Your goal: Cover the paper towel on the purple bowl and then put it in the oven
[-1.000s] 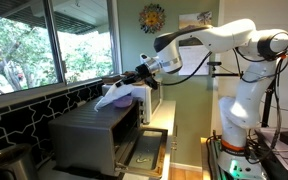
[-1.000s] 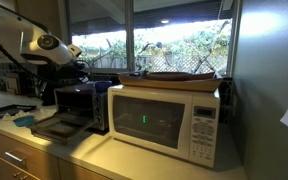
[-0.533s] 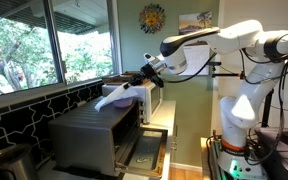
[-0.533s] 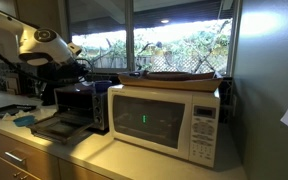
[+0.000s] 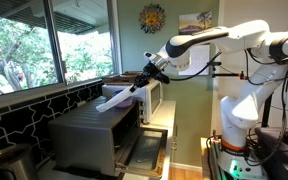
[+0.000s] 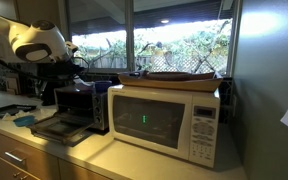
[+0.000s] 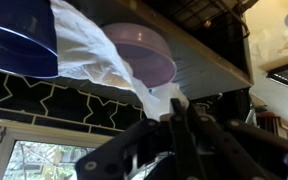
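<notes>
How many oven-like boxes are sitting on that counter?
2. The grey oven, its door folded down, stands by the robot arm. The white microwave sits right beside it, nearer the camera in that exterior view. Others could be hidden behind the arm.

The arm (image 5: 212, 38) stretches out level, wrist tilted downward, jaws just starting to open.

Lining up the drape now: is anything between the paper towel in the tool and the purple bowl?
Nothing visible. The paper towel, still in the tool, hangs right beside the purple bowl; a blue bowl sits on the towel's other side, out of that path.
</notes>
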`<action>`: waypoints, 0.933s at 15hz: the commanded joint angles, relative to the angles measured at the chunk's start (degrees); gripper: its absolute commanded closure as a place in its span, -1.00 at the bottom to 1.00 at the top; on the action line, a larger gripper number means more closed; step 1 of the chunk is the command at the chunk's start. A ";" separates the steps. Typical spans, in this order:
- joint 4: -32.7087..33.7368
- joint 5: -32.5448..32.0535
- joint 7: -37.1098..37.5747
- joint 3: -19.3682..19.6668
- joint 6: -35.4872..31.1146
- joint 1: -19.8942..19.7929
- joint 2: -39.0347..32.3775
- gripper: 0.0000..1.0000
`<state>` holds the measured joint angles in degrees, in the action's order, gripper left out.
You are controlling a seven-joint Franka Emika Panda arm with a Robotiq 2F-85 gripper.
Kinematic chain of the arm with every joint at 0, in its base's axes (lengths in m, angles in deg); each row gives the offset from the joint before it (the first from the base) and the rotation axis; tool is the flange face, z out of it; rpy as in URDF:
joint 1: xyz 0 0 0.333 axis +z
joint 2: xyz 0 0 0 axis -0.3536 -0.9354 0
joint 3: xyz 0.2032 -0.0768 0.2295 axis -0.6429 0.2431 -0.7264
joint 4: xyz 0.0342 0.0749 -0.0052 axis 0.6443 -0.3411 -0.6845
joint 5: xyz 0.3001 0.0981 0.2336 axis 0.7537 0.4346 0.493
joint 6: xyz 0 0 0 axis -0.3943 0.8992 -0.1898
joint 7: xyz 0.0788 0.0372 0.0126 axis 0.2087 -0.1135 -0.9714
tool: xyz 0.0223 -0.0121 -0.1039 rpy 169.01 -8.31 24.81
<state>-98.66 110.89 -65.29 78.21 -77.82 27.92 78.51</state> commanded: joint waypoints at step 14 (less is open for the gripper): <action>1.47 -26.96 36.18 5.71 27.25 2.61 2.63 -1.00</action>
<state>-98.08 86.53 -34.82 82.83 -55.58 29.06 81.04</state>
